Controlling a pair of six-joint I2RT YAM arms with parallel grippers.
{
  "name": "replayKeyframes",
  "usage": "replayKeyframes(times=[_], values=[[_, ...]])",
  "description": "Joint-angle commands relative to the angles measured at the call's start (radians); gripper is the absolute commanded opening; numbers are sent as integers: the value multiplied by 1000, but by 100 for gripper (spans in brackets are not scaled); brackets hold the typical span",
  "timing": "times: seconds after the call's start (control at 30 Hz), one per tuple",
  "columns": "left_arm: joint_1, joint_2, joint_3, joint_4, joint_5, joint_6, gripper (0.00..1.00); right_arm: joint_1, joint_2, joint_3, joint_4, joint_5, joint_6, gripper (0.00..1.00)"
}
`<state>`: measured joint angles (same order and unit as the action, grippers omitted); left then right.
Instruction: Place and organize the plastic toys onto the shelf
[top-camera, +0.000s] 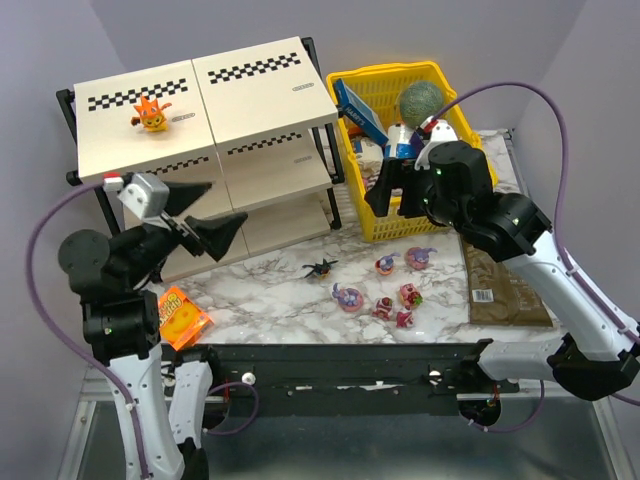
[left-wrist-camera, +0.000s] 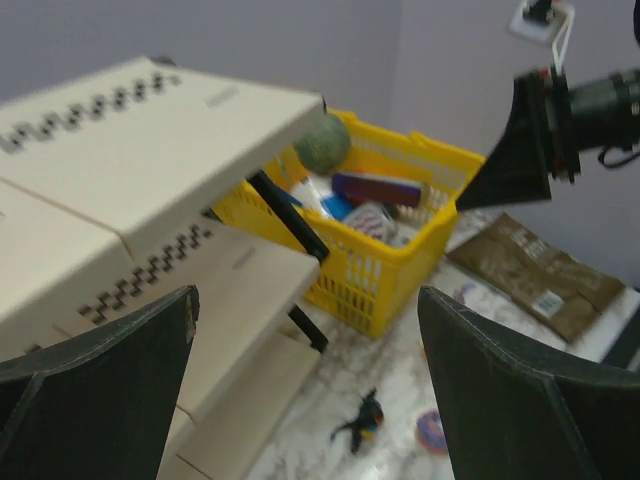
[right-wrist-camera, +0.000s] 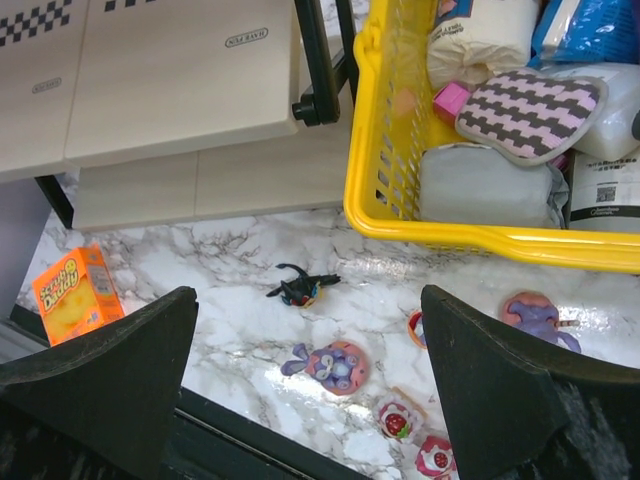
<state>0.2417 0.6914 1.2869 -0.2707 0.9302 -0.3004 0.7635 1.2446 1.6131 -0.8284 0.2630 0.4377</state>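
Seven of the plastic toys lie loose on the marble surface (top-camera: 270, 300) toward my edge. A tight cluster of red-pink ones (top-camera: 397, 307) is nearest, with a purple bunny-eared figurine (top-camera: 348, 297) just beside them and two more purple ones (top-camera: 402, 261) a little behind. The black winged figurine (top-camera: 320, 267) sits apart, toward the shelf. An orange square packet (top-camera: 180, 317) rests at the front left corner and is not my concern.

Above these, the left gripper (top-camera: 228, 202) hangs with its jaws spread wide and nothing between them, close to the front of the shelf (top-camera: 250, 100). The right gripper (top-camera: 392, 205) is equally released and empty, poised over the near wall of the yellow basket (top-camera: 385, 75).

Farthest back, the orange figurine (top-camera: 152, 115) stands alone on the left panel of the shelf's top tier, so I judge one toy placed and seven to go.

My worries:
- The cluster is packed, so fingers closing on one toy could shove its neighbours away or pinch two at once.
- The right arm could catch the basket rim as it comes down.
- The left arm is near the shelf, and a careless swing could bump the frame and topple the orange figurine.
- The toys are small and rounded, so an off-centre pinch may squirt one across the marble.
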Motion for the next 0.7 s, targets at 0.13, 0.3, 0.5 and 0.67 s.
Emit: replayKeyframes(times=[0.13, 0.3, 0.5, 0.67], values=[[-183, -151, -333, -168, -10, 30, 99, -10, -5, -158, 11, -142, -24, 100], [-238, -182, -472, -80, -53, -67, 99, -9, -14, -292, 138, -304, -83, 98], [-361, -233, -603, -3, -189, -115, 99, 23, 6, -400, 271, -349, -125, 99], [-534, -204, -672, 62, -364, -135, 99, 59, 59, -424, 337, -337, -128, 99]])
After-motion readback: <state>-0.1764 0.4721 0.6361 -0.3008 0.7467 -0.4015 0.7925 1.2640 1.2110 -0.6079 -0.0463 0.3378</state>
